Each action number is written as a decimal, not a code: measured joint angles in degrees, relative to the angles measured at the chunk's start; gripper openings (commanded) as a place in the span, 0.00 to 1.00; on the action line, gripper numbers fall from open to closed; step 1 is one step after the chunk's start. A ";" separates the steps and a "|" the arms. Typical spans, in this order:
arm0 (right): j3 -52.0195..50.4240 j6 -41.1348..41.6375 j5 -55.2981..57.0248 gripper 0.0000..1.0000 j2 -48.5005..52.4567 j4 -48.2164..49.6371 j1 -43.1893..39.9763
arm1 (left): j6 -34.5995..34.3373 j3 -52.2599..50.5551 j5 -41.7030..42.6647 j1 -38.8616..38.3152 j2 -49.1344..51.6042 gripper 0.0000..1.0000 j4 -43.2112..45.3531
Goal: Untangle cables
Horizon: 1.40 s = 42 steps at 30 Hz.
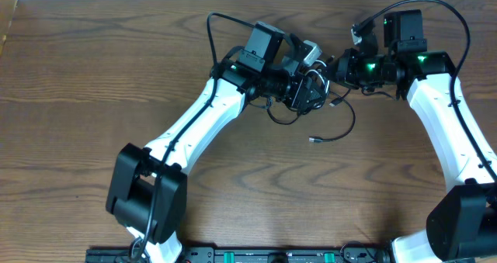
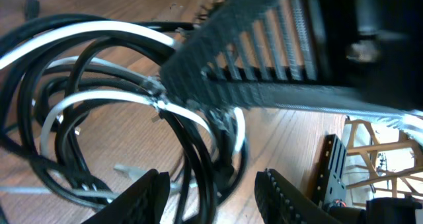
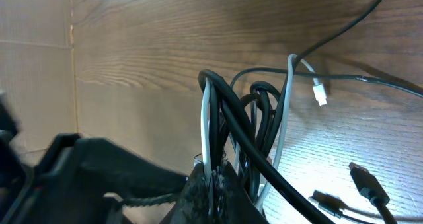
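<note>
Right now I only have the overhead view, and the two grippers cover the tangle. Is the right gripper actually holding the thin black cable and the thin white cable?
Observer: Yes. In the right wrist view the right gripper is shut on both the thin black cable and the thin white cable.
Operator: And the left?
Observer: The left gripper is open; black loops hang between its fingers.
Operator: Where is the white plug?
Observer: The small white plug hangs loose above the brown wooden table, past the bundle.
</note>
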 measured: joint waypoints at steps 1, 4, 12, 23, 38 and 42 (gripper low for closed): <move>0.00 0.00 -0.15 0.01 0.00 0.00 0.00 | 0.00 0.00 0.15 0.00 0.48 0.47 0.15; 0.00 0.00 -0.22 0.01 0.00 0.00 0.00 | 0.00 0.00 0.17 0.00 1.60 0.45 0.61; 0.00 0.00 -0.39 0.01 0.00 0.02 0.00 | 0.00 0.00 0.17 0.00 2.43 0.39 1.81; 0.00 0.00 -0.39 0.01 0.00 0.07 0.00 | -0.90 0.00 2.62 0.00 6.64 0.39 3.58; 0.00 0.00 -0.81 0.01 0.00 0.35 -0.68 | -2.47 -0.04 6.34 -0.15 8.61 0.19 7.74; -0.04 0.00 -4.66 0.01 0.00 2.78 -2.43 | -2.58 -0.04 6.34 -0.22 8.61 0.19 7.82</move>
